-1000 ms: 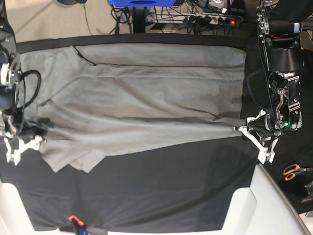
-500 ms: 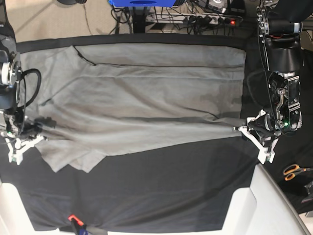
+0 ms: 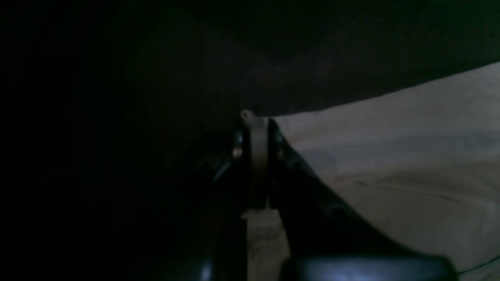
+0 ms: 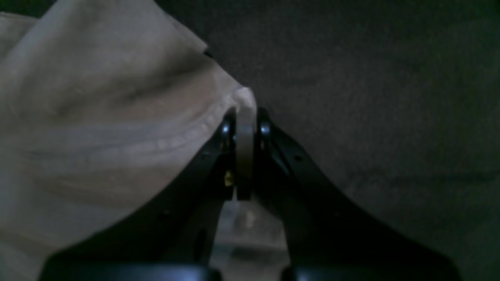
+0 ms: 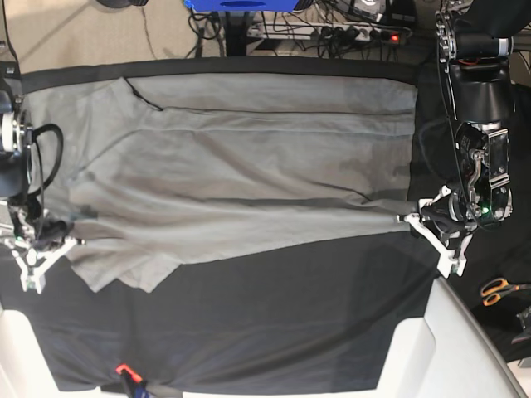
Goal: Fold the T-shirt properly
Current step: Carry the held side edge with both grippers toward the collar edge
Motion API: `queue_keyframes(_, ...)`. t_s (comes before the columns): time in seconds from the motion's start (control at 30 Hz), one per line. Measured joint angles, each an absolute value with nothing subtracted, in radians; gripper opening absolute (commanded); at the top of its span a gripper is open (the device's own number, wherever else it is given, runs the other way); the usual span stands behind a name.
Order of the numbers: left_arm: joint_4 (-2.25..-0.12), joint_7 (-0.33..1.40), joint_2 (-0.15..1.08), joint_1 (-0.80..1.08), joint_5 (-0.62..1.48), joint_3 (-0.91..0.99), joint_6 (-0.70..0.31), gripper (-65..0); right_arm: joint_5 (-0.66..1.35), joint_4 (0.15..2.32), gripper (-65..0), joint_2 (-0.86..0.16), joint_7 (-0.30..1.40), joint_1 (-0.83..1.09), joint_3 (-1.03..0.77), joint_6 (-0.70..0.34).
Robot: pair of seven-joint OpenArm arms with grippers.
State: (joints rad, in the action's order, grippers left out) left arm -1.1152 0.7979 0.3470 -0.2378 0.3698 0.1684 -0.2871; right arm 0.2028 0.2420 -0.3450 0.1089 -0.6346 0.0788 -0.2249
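Roughly, by part:
T-shirt (image 5: 249, 166): soft grey cotton, creased, spread wide.
Left gripper (image 3: 256, 134): pinching hem corner.
Right gripper (image 4: 244, 128): pinching stitched sleeve edge.
Table cover (image 5: 290, 332): matte black cloth.

Left wrist view mostly black, T-shirt (image 3: 390, 164) cut off at right edge.
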Motion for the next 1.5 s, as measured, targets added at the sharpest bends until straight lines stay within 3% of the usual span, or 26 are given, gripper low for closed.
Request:
queue_keyframes(0.5,-1.118,0.798,0.346,-0.269,0.371,0.17,-0.287,-65.0,0.203,0.243,-64.8,-0.348,0.109,-0.675,0.083,-0.225)
queue_keyframes(0.8,-1.238,0.857,0.339,-0.257,0.374,0.175,-0.287,-65.0,0.203,0.439,-64.8,-0.384,0.199,-0.587,0.083,-0.228)
queue_keyframes(1.5,-1.436,0.902,0.349,-0.06,0.369,0.17,-0.287,-65.0,0.209,0.541,-64.8,-0.394,0.274,-0.422,0.082,-0.228)
